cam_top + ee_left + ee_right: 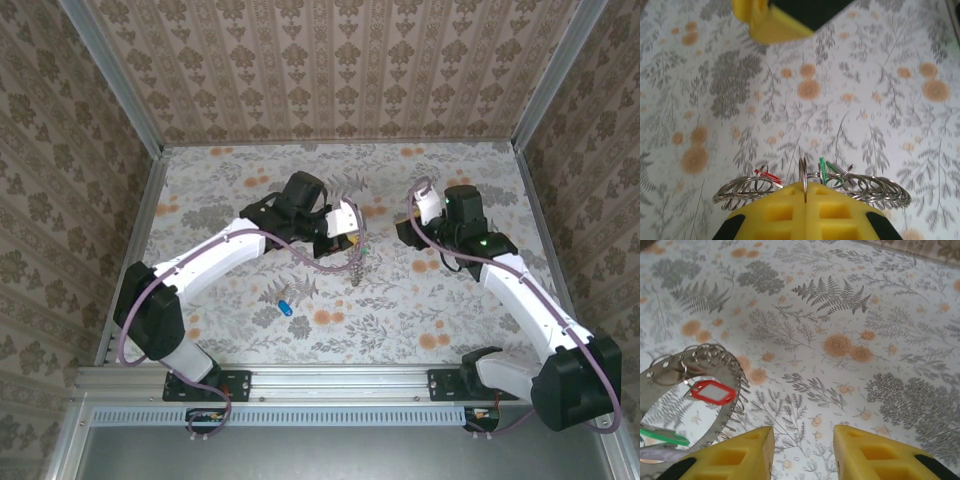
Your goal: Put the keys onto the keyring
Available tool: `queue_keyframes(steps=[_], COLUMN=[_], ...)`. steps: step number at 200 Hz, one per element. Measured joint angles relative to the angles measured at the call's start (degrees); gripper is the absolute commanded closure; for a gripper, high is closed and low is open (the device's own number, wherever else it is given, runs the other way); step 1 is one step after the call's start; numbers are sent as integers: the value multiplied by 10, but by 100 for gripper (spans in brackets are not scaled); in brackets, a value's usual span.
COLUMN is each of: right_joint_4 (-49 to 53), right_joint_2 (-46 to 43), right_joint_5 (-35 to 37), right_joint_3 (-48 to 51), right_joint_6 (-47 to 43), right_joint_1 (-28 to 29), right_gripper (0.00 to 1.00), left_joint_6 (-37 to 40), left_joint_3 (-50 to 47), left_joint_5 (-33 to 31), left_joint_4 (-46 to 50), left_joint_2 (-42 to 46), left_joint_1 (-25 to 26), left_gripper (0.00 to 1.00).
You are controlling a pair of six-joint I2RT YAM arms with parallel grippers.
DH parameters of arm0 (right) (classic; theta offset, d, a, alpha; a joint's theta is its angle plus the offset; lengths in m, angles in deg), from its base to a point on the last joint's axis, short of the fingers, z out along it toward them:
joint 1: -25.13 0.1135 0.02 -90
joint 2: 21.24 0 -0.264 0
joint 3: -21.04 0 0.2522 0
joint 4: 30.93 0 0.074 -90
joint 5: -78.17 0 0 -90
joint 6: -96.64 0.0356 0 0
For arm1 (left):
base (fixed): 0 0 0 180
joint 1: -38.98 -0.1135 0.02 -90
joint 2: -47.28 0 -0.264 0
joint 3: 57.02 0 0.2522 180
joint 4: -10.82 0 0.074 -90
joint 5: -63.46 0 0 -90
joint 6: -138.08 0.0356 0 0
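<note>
Two yellow fingertips of the left gripper (805, 196) are pressed together on one thin upright loop of the large silvery-grey metal keyring (875, 189), so this gripper is closed on it. In the top view the left gripper (347, 228) is at the middle of the flower-patterned table (450, 320), and the keyring (357, 262) hangs on its near side. Many small wire loops sit along the keyring (667, 374). On it are a red plastic-headed key (712, 391) and a green plastic-headed key (662, 436). The red head has a pale window, too blurred to read.

The right gripper (802, 440) has its yellow fingers spread apart with nothing between them, just right of the keyring and not touching it. A small blue-headed key (284, 303) lies on the table, near and left of the keyring.
</note>
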Motion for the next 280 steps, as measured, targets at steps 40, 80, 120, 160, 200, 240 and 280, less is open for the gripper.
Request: queue_keyframes(steps=[40,80,120,160,200,240,280], right_joint_4=[-6,7,22,31,40,68,90], right_joint_2=[28,45,46,48,54,54,71], right_joint_5=[-19,-18,-18,-18,-19,-36,-54], right_joint_3=[8,17,56,78,95,98,101], right_joint_6=[108,179,227,246,257,255,256], right_joint_1=[-5,-24,-54,-66,-66,-63,-31], right_gripper=[60,60,60,59,59,59,58], left_joint_6=[40,58,57,35,-38,-151,-293], left_joint_3=[50,153,207,223,150,-12,-157], left_joint_5=[-40,-51,-49,-38,16,44,-7], left_joint_4=[93,133,138,131,21,-144,-289], left_joint_2=[-46,-185,-279,-307,-285,-196,-69], left_joint_1=[19,74,106,116,106,83,68], left_gripper=[100,100,100,84,76,73,67])
